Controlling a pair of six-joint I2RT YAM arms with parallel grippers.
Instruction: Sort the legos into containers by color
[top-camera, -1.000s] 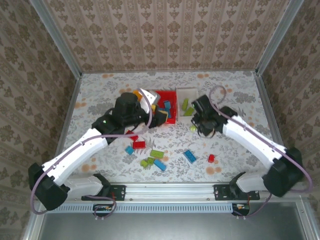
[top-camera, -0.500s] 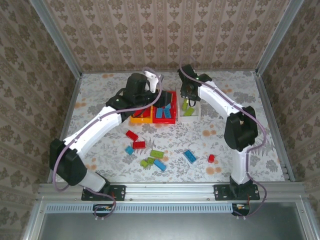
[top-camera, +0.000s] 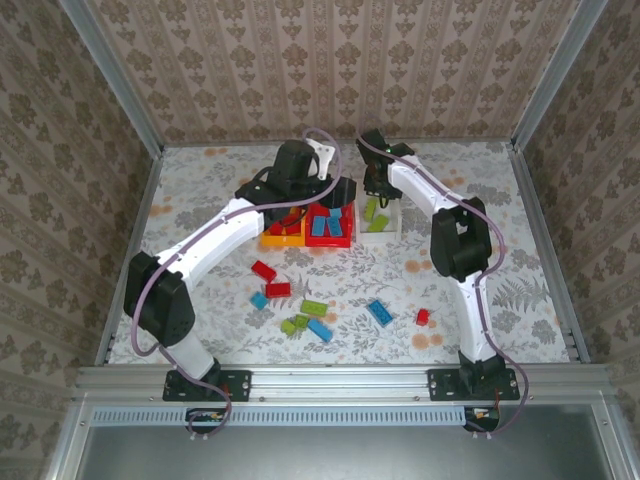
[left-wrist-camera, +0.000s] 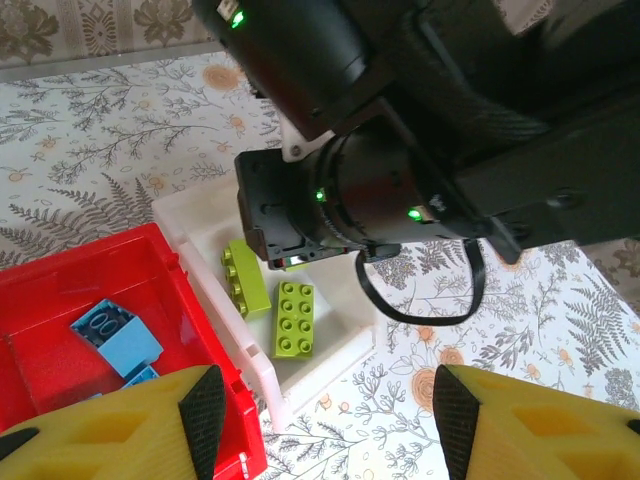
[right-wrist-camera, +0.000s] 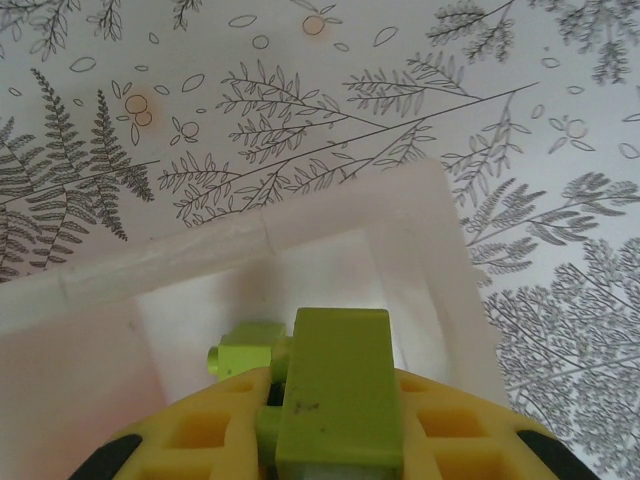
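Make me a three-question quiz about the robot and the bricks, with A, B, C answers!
1. Where is the lime brick that the right gripper holds?
A. over the white bin
B. over the yellow-orange bin
C. on the table

2. What colour are the bricks in the red bin?
A. yellow
B. blue
C. lime

3. How is the left gripper?
A. shut on a blue brick
B. shut on a red brick
C. open, holding nothing

Answers:
1 A: the right wrist view shows the white bin right below the held brick.
2 B: they look blue against the bin's red floor.
3 C: its fingers stand wide apart with nothing between them.
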